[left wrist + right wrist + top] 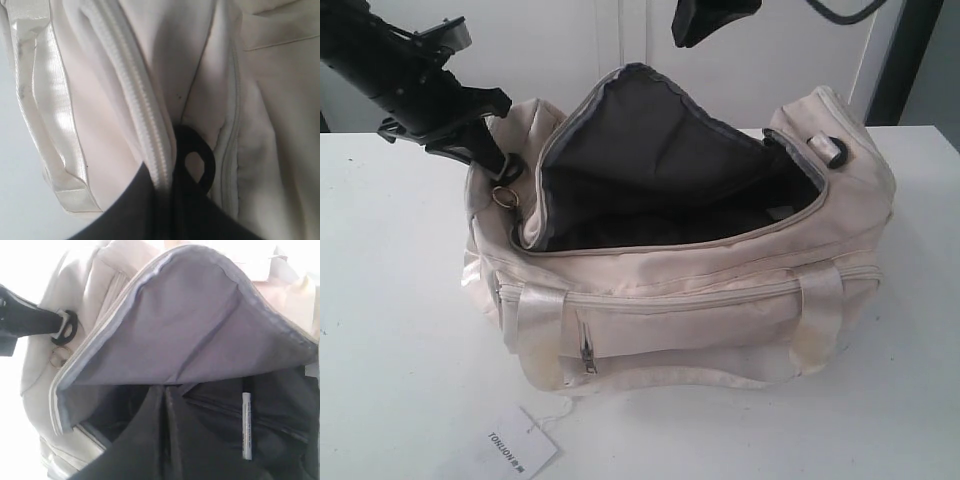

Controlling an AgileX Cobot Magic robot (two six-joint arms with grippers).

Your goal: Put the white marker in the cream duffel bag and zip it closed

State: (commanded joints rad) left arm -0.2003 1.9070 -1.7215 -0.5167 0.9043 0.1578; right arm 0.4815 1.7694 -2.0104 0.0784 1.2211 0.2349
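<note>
The cream duffel bag (pixel 720 300) stands on the table with its top zipper wide open and its dark grey lining (pixel 650 150) showing. Inside, the white marker (pixel 246 426) lies on the dark bottom; the exterior view does not show it. My left gripper (pixel 490 160) is at the bag's left end, just above the gold ring pull (pixel 503 195). In the left wrist view the left gripper (pixel 167 157) is shut on the bag's zipper edge (pixel 140 100). My right gripper (pixel 705 25) hangs above the opening; its fingers (pixel 150 440) are shut together with nothing between them.
A white paper tag printed TONLION (pixel 520 445) lies on the white table (pixel 390 330) in front of the bag, tied on by a thin string. A grey and white fitting (pixel 830 150) sits on the bag's right end. A dark post (pixel 910 60) stands behind on the right.
</note>
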